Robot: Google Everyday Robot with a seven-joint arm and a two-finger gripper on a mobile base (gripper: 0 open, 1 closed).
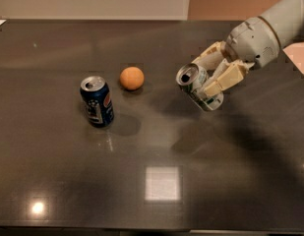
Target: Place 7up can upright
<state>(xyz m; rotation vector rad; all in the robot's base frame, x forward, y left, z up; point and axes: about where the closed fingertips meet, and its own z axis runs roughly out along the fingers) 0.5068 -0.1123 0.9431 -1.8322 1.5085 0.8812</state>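
The 7up can [197,86] is silver-white with green markings. It is held tilted, its silver top facing left and toward the camera, above the dark table [141,181]. My gripper [210,77] comes in from the upper right and is shut on the can, with tan fingers [225,78] on either side of it. The can's shadow falls on the table below and to the right of it.
A dark blue Pepsi can [97,101] stands upright at the left of centre. An orange ball [131,77] lies between it and the held can. The table's right edge runs close behind the arm [269,31].
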